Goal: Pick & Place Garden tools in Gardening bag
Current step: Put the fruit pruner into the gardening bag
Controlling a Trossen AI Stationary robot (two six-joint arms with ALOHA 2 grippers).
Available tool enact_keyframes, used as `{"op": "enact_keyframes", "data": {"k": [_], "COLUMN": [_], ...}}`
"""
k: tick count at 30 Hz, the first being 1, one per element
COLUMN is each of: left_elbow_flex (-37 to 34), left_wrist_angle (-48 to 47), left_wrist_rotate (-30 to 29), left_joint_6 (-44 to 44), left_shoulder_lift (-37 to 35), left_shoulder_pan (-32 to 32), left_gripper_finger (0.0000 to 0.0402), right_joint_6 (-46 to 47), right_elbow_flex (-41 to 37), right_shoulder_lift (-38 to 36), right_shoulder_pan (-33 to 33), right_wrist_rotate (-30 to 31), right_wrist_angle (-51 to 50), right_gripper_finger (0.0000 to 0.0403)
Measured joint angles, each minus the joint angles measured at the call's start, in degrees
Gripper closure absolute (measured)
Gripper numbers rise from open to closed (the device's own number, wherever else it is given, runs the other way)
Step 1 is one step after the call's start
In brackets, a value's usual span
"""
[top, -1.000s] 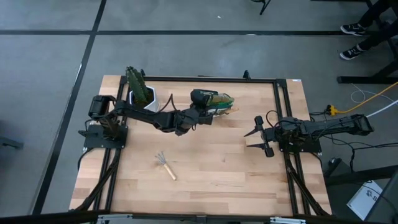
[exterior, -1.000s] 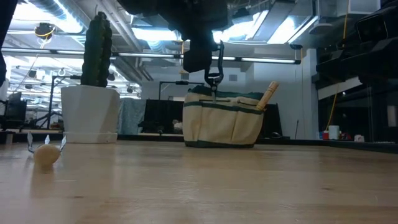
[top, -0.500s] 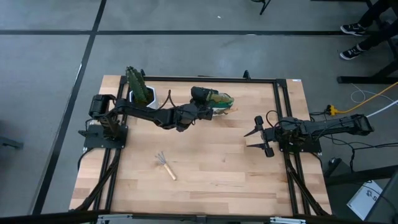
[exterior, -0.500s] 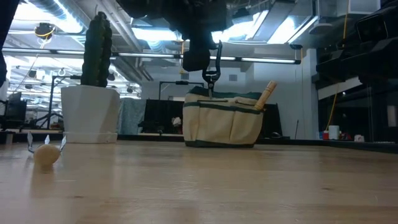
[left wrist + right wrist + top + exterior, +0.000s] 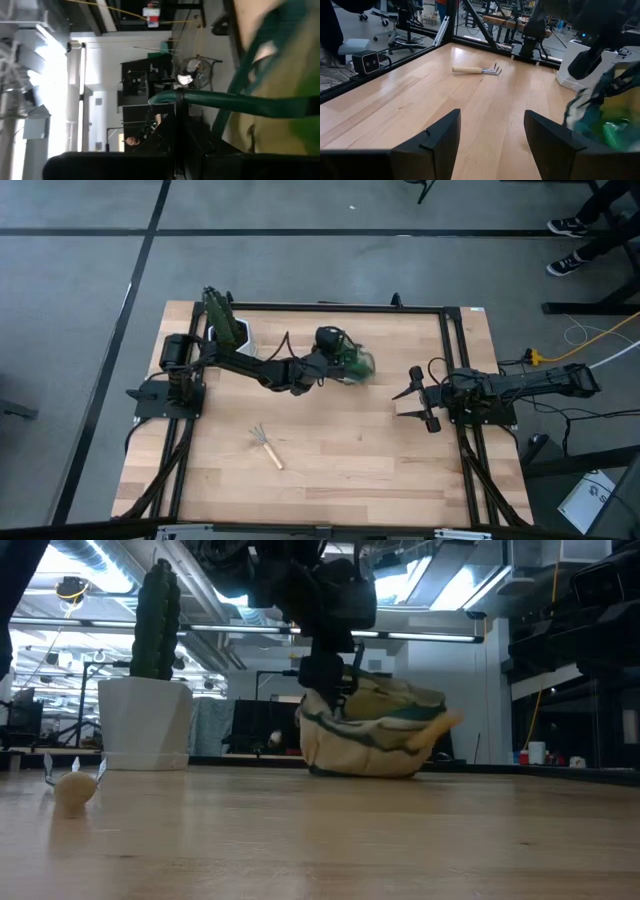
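The tan gardening bag (image 5: 352,364) with green trim lies tipped on the far middle of the table; in the low view the bag (image 5: 372,735) leans right, with a wooden trowel handle (image 5: 440,728) sticking out of it. My left gripper (image 5: 335,690) is over the bag's left top, shut on a green loop handle (image 5: 235,102). The claw rake (image 5: 266,446) lies flat on the table, near left of centre. My right gripper (image 5: 420,398) waits open and empty at the table's right. The shears and the spray bottle are not in view. My left gripper holds the bag's green loop handle (image 5: 186,96) near one end of its arc; the strap runs across the fingers. The fingers come from the table's left. The bag's bottom rests on the table, and its body is tilted and crumpled below the gripper.
A cactus-like plant in a white pot (image 5: 228,330) stands at the far left, close behind my left arm. A black frame (image 5: 450,360) runs around the table. Bare wood (image 5: 360,450) lies between the rake and my right gripper.
My left gripper has come down and toward the table's near edge with the bag's handle. The bag, upright before, has tipped toward the right and slid a little toward the near edge. The trowel handle has dropped from slanting up to almost level.
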Motion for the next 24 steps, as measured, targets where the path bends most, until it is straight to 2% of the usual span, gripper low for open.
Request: {"op": "enact_keyframes", "data": {"k": [7, 11, 20, 24], "left_elbow_flex": [0.0, 0.0, 0.0, 0.0], "left_wrist_angle": [13.5, 18.2, 19.2, 19.2], "left_wrist_rotate": [-2.1, -2.0, -2.1, -5.4], "left_joint_6": [10.5, 13.6, 13.1, 13.9], "left_shoulder_lift": [-0.1, -0.1, -0.1, -0.1], "left_shoulder_pan": [0.0, 0.0, 0.5, 0.4], "left_gripper_finger": [0.0395, 0.0394, 0.0394, 0.0394], "right_joint_6": [0.0, 0.0, 0.0, 0.0], "right_elbow_flex": [0.0, 0.0, 0.0, 0.0], "right_shoulder_lift": [0.0, 0.0, 0.0, 0.0], "right_shoulder_pan": [0.0, 0.0, 0.0, 0.0], "right_wrist_rotate": [0.0, 0.0, 0.0, 0.0], "right_wrist_angle": [0.0, 0.0, 0.0, 0.0], "right_gripper_finger": [0.0184, 0.0184, 0.0184, 0.0184]}}
